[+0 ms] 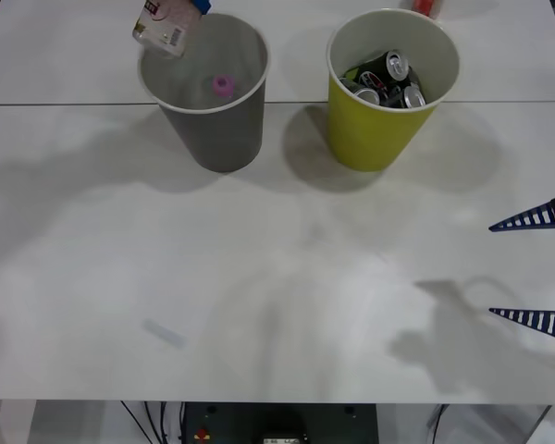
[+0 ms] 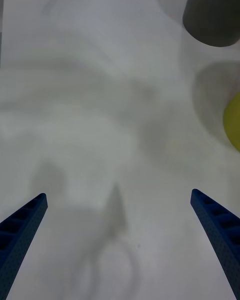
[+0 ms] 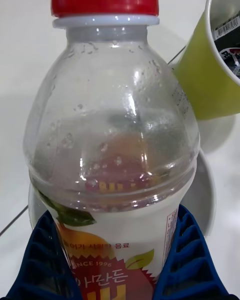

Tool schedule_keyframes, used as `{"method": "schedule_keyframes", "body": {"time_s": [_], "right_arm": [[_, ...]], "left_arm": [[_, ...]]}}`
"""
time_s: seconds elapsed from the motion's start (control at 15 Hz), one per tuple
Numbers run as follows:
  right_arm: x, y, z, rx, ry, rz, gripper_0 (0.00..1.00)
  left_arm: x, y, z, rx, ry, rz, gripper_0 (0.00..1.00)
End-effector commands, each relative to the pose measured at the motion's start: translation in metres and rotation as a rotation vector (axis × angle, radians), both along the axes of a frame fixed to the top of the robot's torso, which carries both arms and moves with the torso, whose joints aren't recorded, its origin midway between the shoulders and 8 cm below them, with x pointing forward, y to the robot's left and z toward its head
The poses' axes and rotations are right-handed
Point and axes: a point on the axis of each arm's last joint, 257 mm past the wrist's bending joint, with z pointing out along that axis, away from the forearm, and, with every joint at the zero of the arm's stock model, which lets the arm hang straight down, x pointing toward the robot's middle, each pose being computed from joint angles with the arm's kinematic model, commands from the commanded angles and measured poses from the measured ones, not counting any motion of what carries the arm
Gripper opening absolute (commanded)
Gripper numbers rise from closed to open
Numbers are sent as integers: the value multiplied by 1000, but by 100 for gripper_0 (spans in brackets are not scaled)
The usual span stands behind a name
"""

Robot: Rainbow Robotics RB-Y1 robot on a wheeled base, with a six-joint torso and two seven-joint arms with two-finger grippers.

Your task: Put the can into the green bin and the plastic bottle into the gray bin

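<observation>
The plastic bottle (image 1: 162,25), clear with a red cap and a printed label, hangs tilted over the far left rim of the gray bin (image 1: 213,129). My left gripper (image 3: 117,260) is shut on the bottle (image 3: 112,130) at its label; a bit of blue finger shows at the top of the front view. A pink-capped item (image 1: 222,86) lies inside the gray bin. The green bin (image 1: 379,129) stands to its right and holds black cans (image 1: 388,79). My right gripper (image 1: 536,268) hovers open near the table's right edge, nothing between its fingers.
The two bins stand close together on the white table (image 1: 259,277). A seam (image 1: 55,104) crosses the table just behind them. A red object (image 1: 427,7) lies past the green bin. A small clear scrap (image 1: 164,331) rests near the front left.
</observation>
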Motion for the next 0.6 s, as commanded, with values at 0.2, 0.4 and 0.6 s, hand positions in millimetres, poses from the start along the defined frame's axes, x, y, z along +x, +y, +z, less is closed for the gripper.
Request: {"method": "schedule_keyframes", "body": {"time_s": [0.2,0.4,0.6], "right_arm": [[0,0,0,0,0,0,100],[0,0,0,0,0,0,100],[0,0,0,0,0,0,100]], "left_arm": [[1,-4,-2,-1,-2,-2,46],[2,-2,-1,-3,-4,0,100],[-9,12,4,-3,16,-21,100]]}}
